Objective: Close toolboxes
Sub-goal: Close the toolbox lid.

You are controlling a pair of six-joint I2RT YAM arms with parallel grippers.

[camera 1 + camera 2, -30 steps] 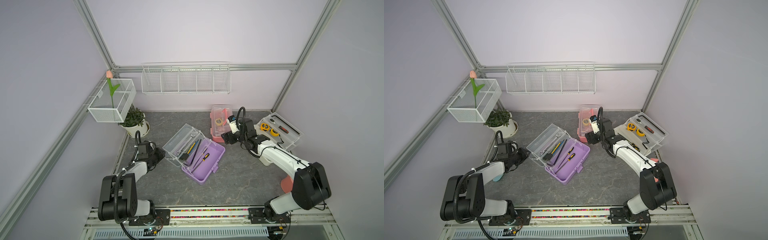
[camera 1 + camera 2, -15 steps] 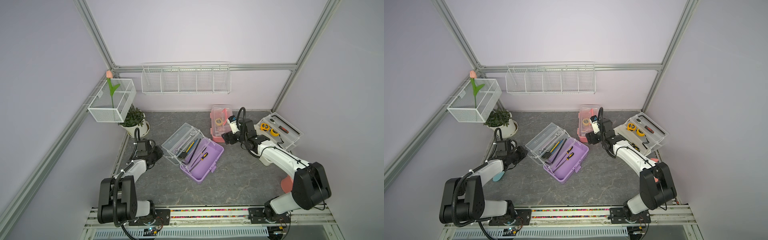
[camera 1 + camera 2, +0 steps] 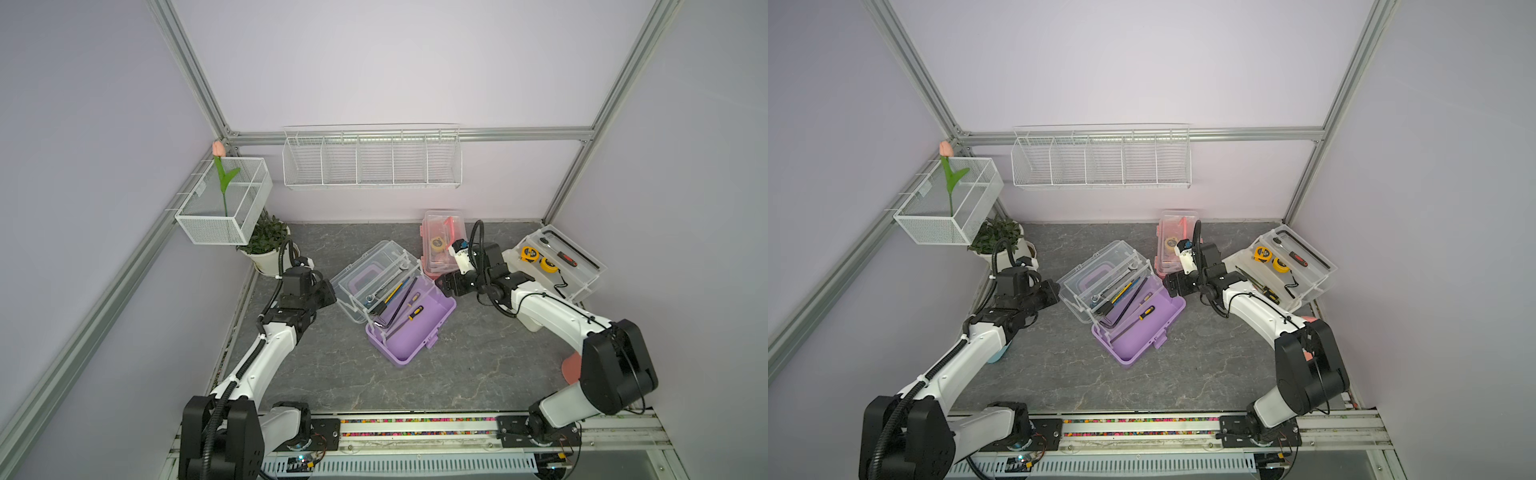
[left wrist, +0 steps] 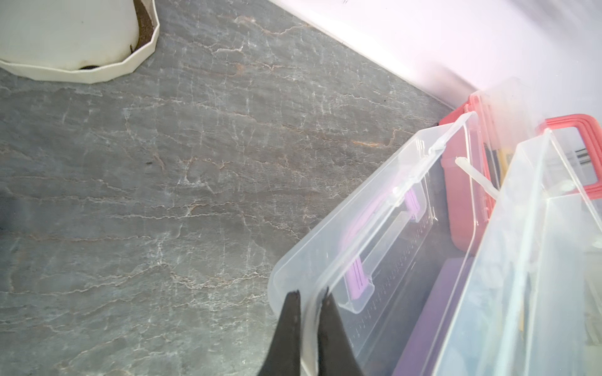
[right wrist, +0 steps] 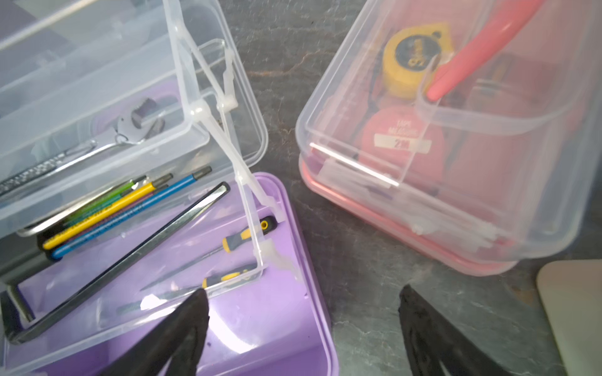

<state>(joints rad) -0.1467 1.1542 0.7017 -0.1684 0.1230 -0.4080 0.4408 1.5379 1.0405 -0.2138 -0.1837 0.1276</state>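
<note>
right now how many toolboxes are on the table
3. The purple toolbox lies open in the middle, the pink toolbox sits just behind it, and the white toolbox is on the robot's right. None seems hidden.

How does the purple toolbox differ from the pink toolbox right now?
The purple toolbox is open, lid back, tray raised; the pink toolbox has its lid down. The left gripper pinches the purple toolbox's lid rim; no gripper holds the pink toolbox. Both have clear lids.

Three toolboxes: one purple toolbox [image 3: 411,340], one pink toolbox [image 3: 430,268], one white toolbox [image 3: 588,286]. Two wire baskets: one long wire basket [image 3: 372,166], one square wire basket [image 3: 224,208]. One potted plant [image 3: 266,241]. One tulip [image 3: 219,148]. Three yellow tape measures [image 3: 528,252] [image 3: 549,265] [image 3: 436,242], one red tape measure [image 5: 400,140]. Two robot arms [image 3: 270,357] [image 3: 552,320].
</note>
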